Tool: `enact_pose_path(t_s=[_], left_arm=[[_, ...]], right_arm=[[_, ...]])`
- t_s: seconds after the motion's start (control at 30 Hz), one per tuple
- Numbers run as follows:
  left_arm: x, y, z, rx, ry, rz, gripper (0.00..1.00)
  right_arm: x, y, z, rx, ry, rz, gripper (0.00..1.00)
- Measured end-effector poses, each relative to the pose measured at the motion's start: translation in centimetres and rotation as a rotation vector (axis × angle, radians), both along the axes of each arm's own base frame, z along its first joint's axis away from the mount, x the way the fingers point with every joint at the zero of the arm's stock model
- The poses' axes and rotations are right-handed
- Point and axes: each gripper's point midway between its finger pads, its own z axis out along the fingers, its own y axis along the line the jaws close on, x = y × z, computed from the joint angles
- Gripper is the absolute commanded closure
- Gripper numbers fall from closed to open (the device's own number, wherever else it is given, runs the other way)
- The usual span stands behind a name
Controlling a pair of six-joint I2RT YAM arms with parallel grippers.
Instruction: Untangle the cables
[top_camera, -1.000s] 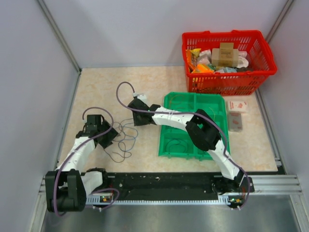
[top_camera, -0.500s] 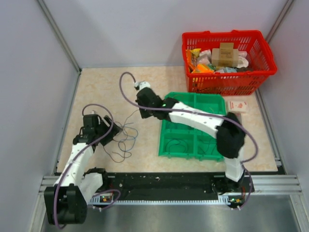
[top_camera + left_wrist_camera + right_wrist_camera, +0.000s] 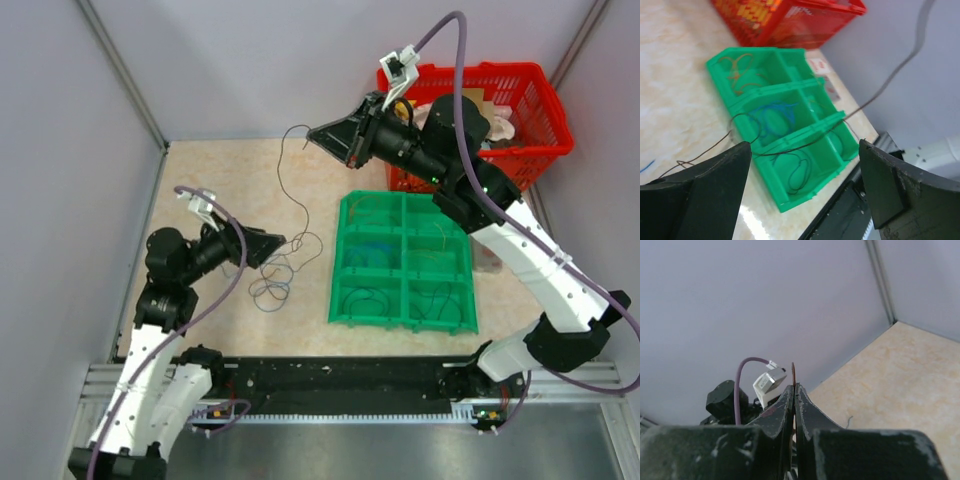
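My right gripper (image 3: 314,133) is raised high over the table's back middle. It is shut on a thin dark cable (image 3: 281,165) that hangs down to a loose pile of blue and dark cables (image 3: 272,282) on the table. In the right wrist view the fingers (image 3: 794,386) are pressed together, with a reddish wire end sticking up between them. My left gripper (image 3: 278,241) hovers well above the pile, pointing right. In the left wrist view it (image 3: 805,145) is wide open and empty, and a dark cable (image 3: 790,149) stretches across in front of it.
A green compartment tray (image 3: 340,262) holding sorted cables lies right of the pile; it also shows in the left wrist view (image 3: 720,59). A red basket (image 3: 555,140) of packets stands at the back right. Small boxes (image 3: 492,218) lie right of the tray. Walls enclose three sides.
My right arm has risen from the table beside the pile, up and to the back right, drawing one cable strand up. My left gripper has lifted and turned right over the pile.
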Motion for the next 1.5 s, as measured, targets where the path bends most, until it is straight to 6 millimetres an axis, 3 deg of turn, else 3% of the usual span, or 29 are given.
enact_pose_path(t_s=[0.13,0.27,0.47,0.57,0.67,0.7,0.77,0.8,0.83,0.97,1.0,1.1,1.17,1.27,1.33,1.43,1.5], left_arm=[[-1.5,-4.6,2.0,0.027,-0.061,-0.201,0.08],[-2.3,-7.8,2.2,0.039,-0.08,-0.324,0.1],[-1.4,-9.1,2.9,0.037,-0.091,-0.338,0.29],[-0.2,-9.2,2.7,0.048,-0.082,-0.303,0.3],[0.7,-9.0,2.3,0.06,-0.069,-0.257,0.24],[1.1,-8.8,2.1,0.067,-0.066,-0.239,0.29],[1.5,-8.6,2.0,0.074,-0.066,-0.214,0.65],[1.5,-8.6,2.0,0.073,-0.067,-0.209,0.9],[1.5,-8.6,2.1,0.073,-0.069,-0.213,1.0],[1.7,-8.6,3.0,0.101,-0.077,-0.216,1.0],[1.7,-8.2,3.6,0.113,-0.085,-0.198,1.0],[1.5,-6.5,6.6,0.134,-0.142,-0.106,1.0],[0.9,-4.3,10.0,0.13,-0.184,0.001,1.0],[-0.3,-0.8,16.5,0.069,-0.241,0.179,1.0],[-1.3,0.9,19.6,0.015,-0.259,0.26,1.0],[-2.2,2.3,21.7,-0.056,-0.241,0.32,1.0],[-1.9,2.5,20.9,-0.074,-0.184,0.342,1.0]], right_arm=[[-0.7,0.9,-0.2,0.005,0.05,0.079,1.0],[-0.7,1.2,-0.7,0.008,0.101,0.119,1.0],[-1.5,1.4,-0.6,0.02,0.136,0.167,1.0],[-1.9,1.5,-0.6,0.025,0.148,0.187,1.0],[-2.2,1.5,-0.6,0.026,0.157,0.206,1.0],[-2.3,1.6,-0.6,0.028,0.162,0.211,1.0],[-2.5,1.6,-0.6,0.031,0.169,0.223,1.0],[-2.6,1.6,-0.6,0.031,0.171,0.23,1.0],[-2.7,1.7,-0.6,0.03,0.172,0.235,1.0],[-2.6,1.8,-1.1,0.025,0.169,0.24,0.99],[-2.4,2.0,-1.8,0.015,0.171,0.236,0.9],[-1.4,2.6,-5.3,-0.05,0.193,0.219,0.46],[-0.5,3.3,-8.6,-0.114,0.212,0.207,0.28],[0.6,4.7,-14.3,-0.224,0.242,0.204,0.2],[0.5,5.4,-17.4,-0.275,0.254,0.221,0.18],[-1.3,6.7,-20.2,-0.303,0.242,0.297,0.17],[-2.8,7.9,-19.7,-0.274,0.202,0.367,0.18]])
